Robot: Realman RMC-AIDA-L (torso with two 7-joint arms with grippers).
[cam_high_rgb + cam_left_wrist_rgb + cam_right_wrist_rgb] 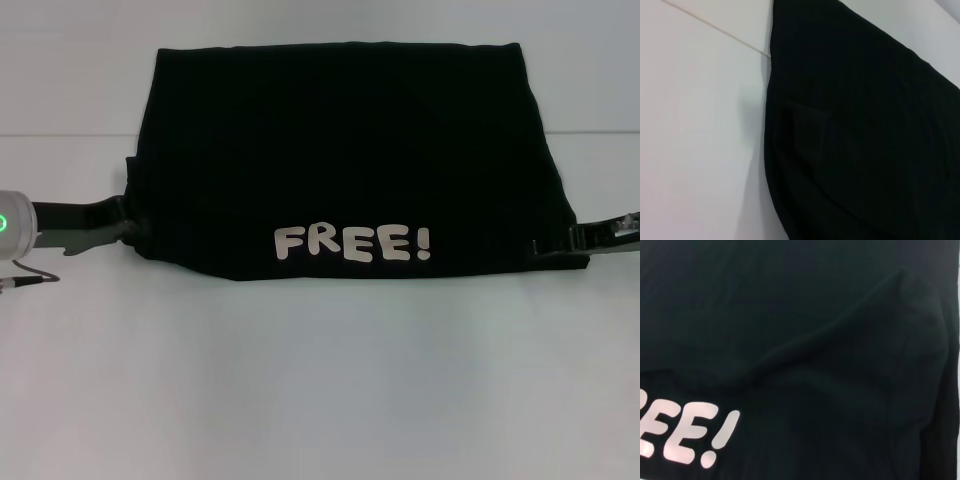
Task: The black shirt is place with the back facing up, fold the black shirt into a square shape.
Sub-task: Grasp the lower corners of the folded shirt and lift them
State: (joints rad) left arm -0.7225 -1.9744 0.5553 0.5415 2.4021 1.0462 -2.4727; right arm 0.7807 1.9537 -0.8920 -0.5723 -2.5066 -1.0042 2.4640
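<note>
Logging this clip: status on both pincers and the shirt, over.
Left pincer at black shirt's left edge, right pincer at its right edge. Shirt folded on white table, "FREE!" lettering facing up. Nothing in the way.

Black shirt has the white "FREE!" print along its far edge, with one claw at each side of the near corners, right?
Not quite. The head view shows the "FREE!" lettering along the near edge of the black shirt, not the far one. The left claw and right claw are at its near corners, as you said.

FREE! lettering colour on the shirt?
White lettering on the black shirt; clearest in head view.
</note>
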